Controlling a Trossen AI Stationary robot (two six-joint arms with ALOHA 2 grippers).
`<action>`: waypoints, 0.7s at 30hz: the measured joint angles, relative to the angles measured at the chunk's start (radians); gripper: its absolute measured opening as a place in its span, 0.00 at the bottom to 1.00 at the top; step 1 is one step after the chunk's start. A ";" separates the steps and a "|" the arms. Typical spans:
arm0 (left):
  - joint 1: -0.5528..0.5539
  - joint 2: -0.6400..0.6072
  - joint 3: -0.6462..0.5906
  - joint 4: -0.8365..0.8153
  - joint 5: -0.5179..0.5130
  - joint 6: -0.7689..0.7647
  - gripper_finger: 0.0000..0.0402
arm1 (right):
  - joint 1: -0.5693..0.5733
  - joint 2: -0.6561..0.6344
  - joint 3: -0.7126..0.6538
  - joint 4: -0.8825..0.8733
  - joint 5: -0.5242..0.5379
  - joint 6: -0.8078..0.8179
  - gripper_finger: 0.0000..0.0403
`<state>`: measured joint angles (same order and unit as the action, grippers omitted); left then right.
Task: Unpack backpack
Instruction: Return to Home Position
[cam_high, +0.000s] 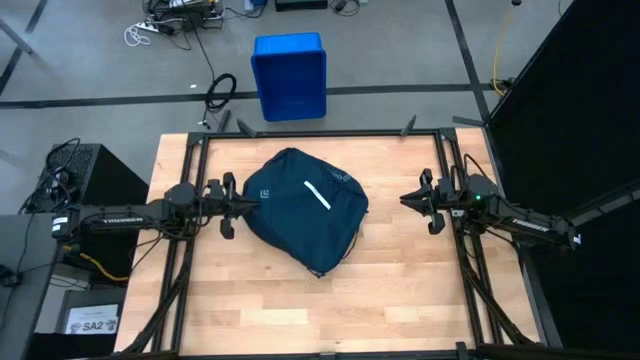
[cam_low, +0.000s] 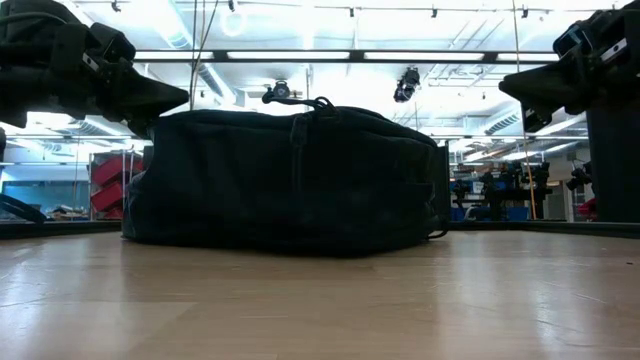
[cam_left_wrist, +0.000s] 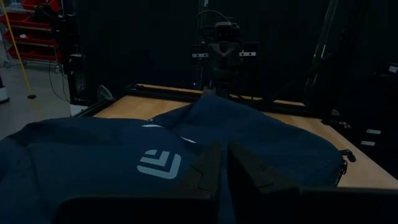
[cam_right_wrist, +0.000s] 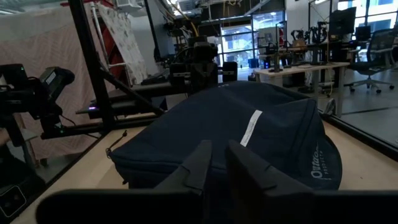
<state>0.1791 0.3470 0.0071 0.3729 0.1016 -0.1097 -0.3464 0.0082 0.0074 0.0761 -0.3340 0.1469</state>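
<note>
The dark navy backpack (cam_high: 305, 210) lies flat on the middle of the wooden table, its white stripe (cam_high: 317, 195) facing up. It rests on its broad underside (cam_low: 290, 240). My left gripper (cam_high: 250, 206) is shut and points level at the backpack's left edge. In its wrist view the fingers (cam_left_wrist: 224, 149) hover just over the navy fabric by the white logo (cam_left_wrist: 158, 163). My right gripper (cam_high: 405, 200) is shut and points level at the backpack (cam_right_wrist: 249, 143) from the table's right side. A strip of bare table separates it from the backpack. My left gripper has its shut fingertips at the backpack's left edge (cam_high: 258, 205), level, coming from the table's left. I cannot tell whether they touch the fabric.
A bright blue plastic bin (cam_high: 290, 75) stands on the floor beyond the table's far edge. Black frame rails (cam_high: 190, 240) run along the table's left and right sides under the arms. Bare wood (cam_high: 300, 320) lies between the backpack and the near edge.
</note>
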 joint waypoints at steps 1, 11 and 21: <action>0.000 0.000 0.000 0.000 0.000 0.000 0.00 | 0.000 0.000 0.000 0.000 0.000 0.000 0.06; 0.000 0.000 0.000 0.000 0.000 0.000 0.00 | 0.000 0.000 0.000 0.000 0.000 0.000 0.09; 0.000 0.000 0.000 0.000 0.000 0.000 0.00 | 0.000 0.000 0.000 0.000 0.000 0.000 0.12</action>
<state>0.1795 0.3468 0.0071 0.3729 0.1017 -0.1097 -0.3466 0.0082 0.0078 0.0759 -0.3340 0.1471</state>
